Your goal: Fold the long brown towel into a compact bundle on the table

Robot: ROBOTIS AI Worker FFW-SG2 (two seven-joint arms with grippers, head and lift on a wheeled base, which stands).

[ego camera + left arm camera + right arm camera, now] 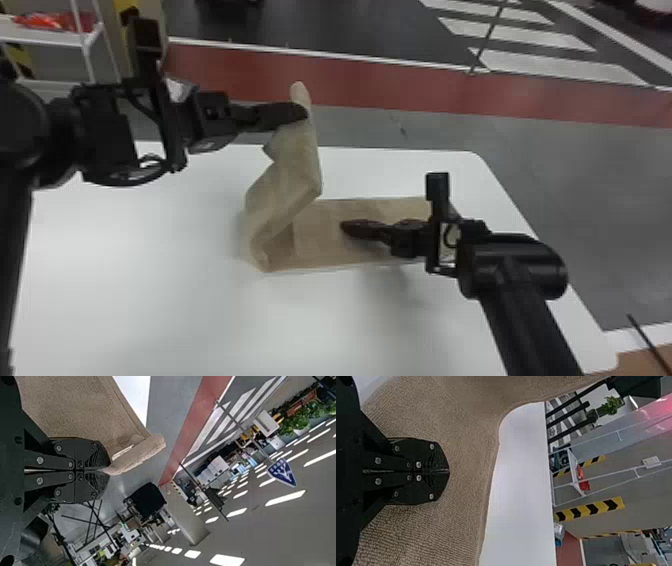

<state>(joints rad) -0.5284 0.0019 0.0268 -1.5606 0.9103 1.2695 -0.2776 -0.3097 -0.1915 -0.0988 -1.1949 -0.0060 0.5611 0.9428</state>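
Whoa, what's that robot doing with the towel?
It looks like it's folding it up. The robot's left gripper is shut on one end of the towel and holds that end up in the air. The right gripper, with its fingers shut, is at the flat part on the table, maybe to keep it down. The towel isn't a neat bundle yet.
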